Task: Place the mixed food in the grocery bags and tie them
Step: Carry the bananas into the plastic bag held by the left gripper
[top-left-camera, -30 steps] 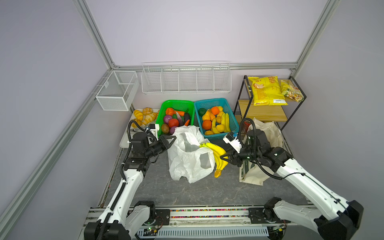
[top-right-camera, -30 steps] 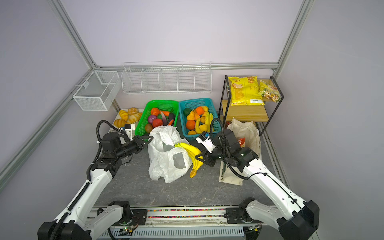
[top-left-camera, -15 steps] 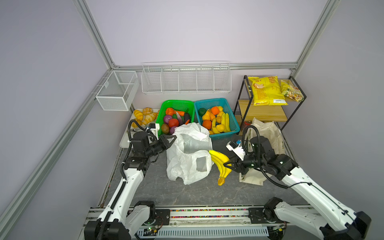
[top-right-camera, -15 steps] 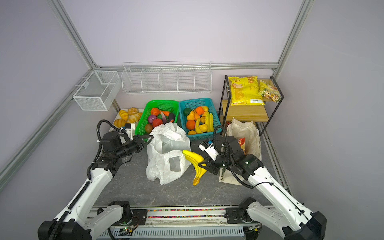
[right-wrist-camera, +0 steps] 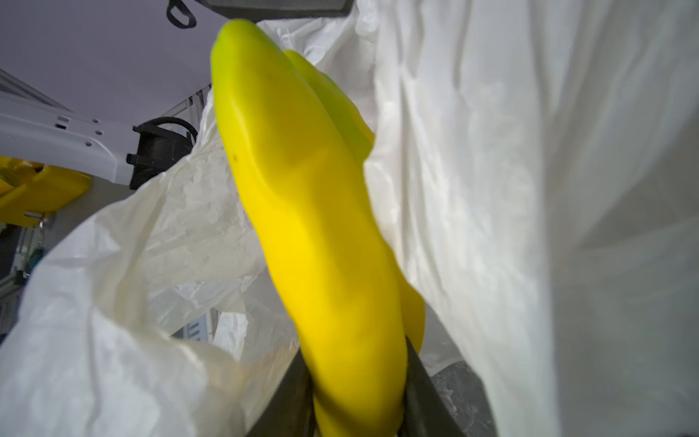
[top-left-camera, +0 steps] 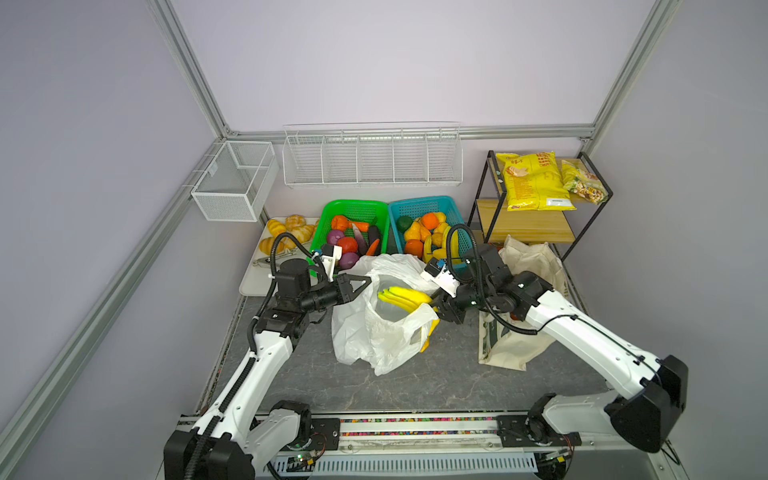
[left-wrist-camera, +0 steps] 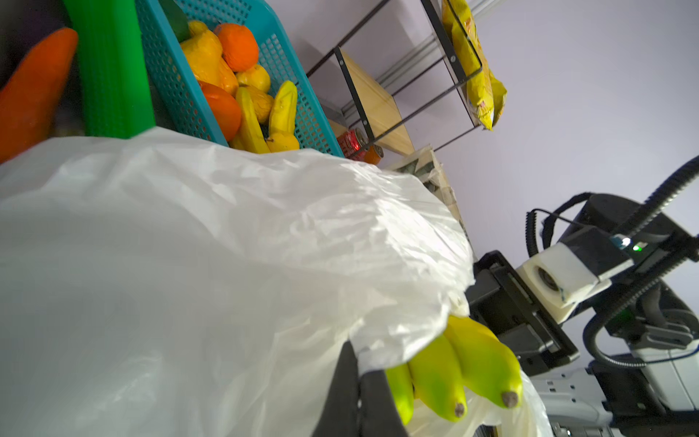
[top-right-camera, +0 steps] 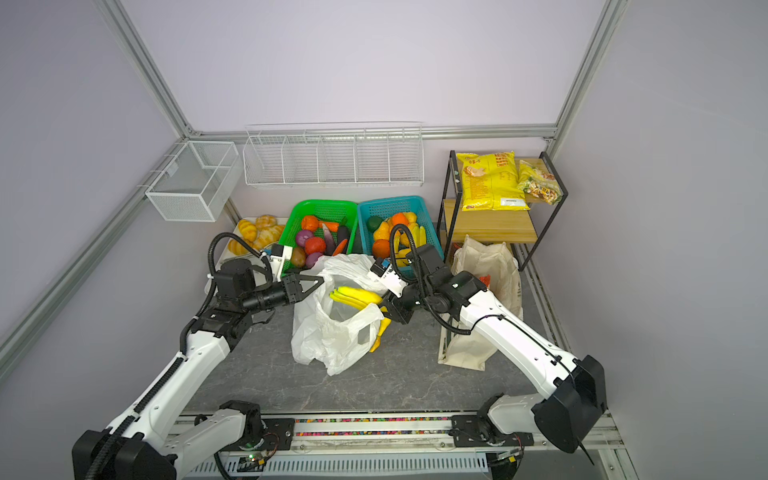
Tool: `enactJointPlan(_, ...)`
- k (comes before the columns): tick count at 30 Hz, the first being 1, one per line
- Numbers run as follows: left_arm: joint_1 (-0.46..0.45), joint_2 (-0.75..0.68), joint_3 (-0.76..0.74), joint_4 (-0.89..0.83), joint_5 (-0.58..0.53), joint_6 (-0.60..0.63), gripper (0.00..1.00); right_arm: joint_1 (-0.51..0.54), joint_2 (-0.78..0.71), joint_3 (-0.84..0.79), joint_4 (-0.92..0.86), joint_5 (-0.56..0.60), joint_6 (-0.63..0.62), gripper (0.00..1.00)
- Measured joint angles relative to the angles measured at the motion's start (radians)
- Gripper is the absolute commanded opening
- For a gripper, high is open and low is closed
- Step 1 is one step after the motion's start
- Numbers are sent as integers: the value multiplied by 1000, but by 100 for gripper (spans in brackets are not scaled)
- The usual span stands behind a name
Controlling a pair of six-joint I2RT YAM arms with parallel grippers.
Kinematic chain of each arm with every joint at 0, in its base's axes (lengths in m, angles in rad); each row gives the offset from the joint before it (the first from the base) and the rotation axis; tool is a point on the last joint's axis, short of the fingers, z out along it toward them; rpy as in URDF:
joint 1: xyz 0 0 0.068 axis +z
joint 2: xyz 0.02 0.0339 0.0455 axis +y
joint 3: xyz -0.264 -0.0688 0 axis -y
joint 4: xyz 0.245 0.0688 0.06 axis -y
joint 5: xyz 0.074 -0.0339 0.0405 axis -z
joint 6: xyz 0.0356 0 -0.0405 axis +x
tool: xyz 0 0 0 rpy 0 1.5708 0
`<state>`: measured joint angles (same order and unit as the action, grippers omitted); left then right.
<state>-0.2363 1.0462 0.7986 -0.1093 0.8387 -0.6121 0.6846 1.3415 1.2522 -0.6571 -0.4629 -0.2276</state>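
The thin white plastic bag (top-left-camera: pixel 374 336) (top-right-camera: pixel 332 345) stands mid-table with its mouth held open. My left gripper (top-left-camera: pixel 368 282) (top-right-camera: pixel 321 282) is shut on the bag's left rim; the left wrist view shows the film pinched between its fingers (left-wrist-camera: pixel 350 382). My right gripper (top-left-camera: pixel 436 305) (top-right-camera: pixel 384 309) is shut on the large yellow toy banana (top-left-camera: pixel 405 296) (top-right-camera: pixel 357 296) (right-wrist-camera: pixel 314 227) near its stem. The banana's tips (left-wrist-camera: pixel 472 363) reach over the bag's mouth. The cream canvas tote (top-left-camera: pixel 528 266) (top-right-camera: pixel 486 257) stands behind my right arm.
A green basket (top-left-camera: pixel 353 205) of vegetables and a teal basket (top-left-camera: pixel 428 201) of fruit sit behind the bag. A black shelf (top-left-camera: pixel 482 195) at the back right carries a big yellow chip bag (top-left-camera: pixel 532 183). A white tray (top-left-camera: pixel 249 282) with bread lies at the left.
My right gripper has carried the banana left from beside the bag to over its mouth. The left gripper has kept its hold on the rim.
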Motion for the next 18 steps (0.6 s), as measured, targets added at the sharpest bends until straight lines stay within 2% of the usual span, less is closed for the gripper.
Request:
enactJointPlan(11,-5,15,17,-4,44,33,0,4,-56,-16,64,193,-238,15)
enactJointPlan(15,-6,17,17,-4,50,35,0,3,-52,-21,121,242,-259,17)
enactJointPlan(18,-6,20,17,6,52,19,0,3,-50,-66,238,254,-221,17)
